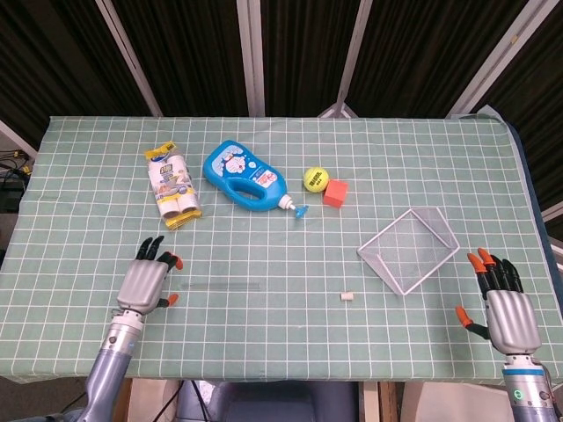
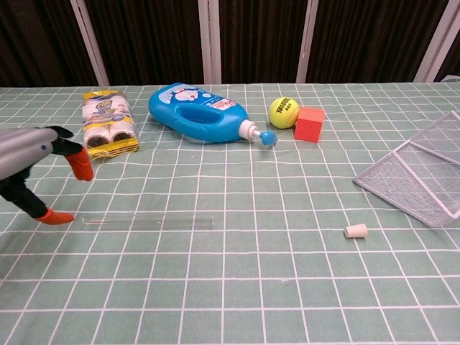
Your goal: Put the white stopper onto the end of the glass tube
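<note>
The right hand [image 1: 504, 303] is waiting open at the near table edge. The left hand [image 1: 148, 280] is hovering open just beside the glass tube [image 2: 147, 222]; it should be closing gently on the tube's left end. The white stopper [image 2: 355, 231] is lying well apart, near the wire basket [image 1: 411, 250].

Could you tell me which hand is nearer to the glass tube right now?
Left. The left hand hovers open right at the glass tube's left end; the right hand sits far off at the table's right edge.
</note>
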